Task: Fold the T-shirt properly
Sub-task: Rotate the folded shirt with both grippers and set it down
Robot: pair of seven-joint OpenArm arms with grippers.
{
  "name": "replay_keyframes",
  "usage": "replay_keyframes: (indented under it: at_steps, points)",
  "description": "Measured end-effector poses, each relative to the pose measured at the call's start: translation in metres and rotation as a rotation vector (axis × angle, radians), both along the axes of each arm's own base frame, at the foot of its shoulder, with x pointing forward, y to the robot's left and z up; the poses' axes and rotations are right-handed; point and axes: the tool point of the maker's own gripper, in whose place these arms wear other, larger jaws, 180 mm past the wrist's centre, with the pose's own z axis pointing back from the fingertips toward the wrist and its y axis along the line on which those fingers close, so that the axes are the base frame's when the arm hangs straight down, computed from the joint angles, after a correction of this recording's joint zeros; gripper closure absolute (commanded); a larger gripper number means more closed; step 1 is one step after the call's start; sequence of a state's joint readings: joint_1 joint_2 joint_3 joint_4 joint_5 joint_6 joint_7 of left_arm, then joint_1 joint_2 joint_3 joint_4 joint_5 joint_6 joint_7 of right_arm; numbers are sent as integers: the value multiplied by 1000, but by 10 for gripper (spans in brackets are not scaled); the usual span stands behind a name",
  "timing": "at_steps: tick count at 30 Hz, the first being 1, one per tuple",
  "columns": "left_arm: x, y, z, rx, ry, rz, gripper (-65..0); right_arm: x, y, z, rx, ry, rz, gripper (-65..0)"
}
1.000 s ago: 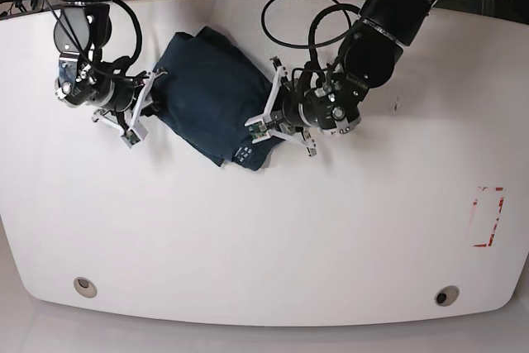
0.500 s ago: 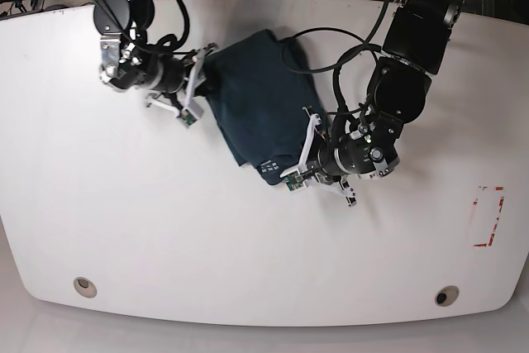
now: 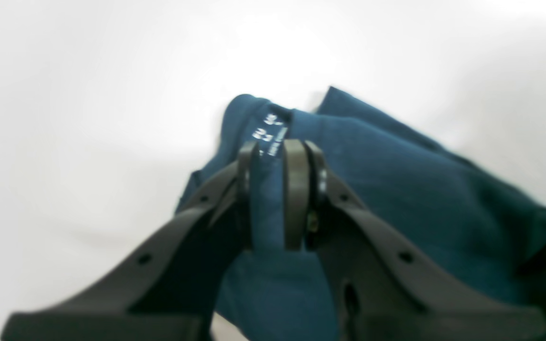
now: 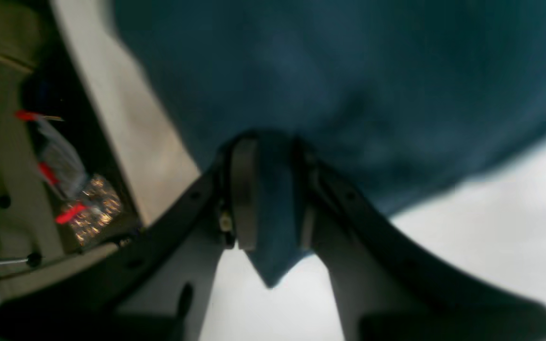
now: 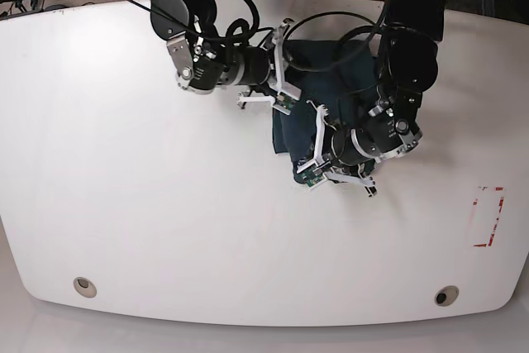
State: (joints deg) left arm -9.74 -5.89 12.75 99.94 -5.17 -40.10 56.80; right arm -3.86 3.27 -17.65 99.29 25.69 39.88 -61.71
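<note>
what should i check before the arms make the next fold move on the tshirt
1. Left hand grip: ok. Its jaws are shut on a fold of the T-shirt beside the white neck label.
2. Right hand grip: ok. It is shut on a pinched edge of the fabric, and a corner hangs below the fingers.
3. Shirt over the table: ok. It is held up, folded, between the two hands in the base view, inside the table edge.
4. Shirt lying flat: not ok, it is held up by the two hands.
5. Arm clearance: cannot tell. The arms sit close together over the shirt.
6. Sleeve positions: cannot tell, hidden.
</note>
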Motion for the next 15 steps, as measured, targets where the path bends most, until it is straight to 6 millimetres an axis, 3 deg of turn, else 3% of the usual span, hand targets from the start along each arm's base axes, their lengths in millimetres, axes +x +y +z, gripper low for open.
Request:
replay_keyframes:
  at_steps: [3,6,11,15]
  points:
    - [-8,11,-10,-4,29,41,-69,3,2,3,13,-2,-9,-116]
    - [-13,18,-18,-38,62,141,-69,16,-14,7,8,-25,-68,-116]
    - [-14,6,-15,-197,57,283,-82,35,-65,14,5,-42,-177,-116]
    - [-17,-3,-15,-310,34,353,-164,47,-103,22,46,-34,-276,-116]
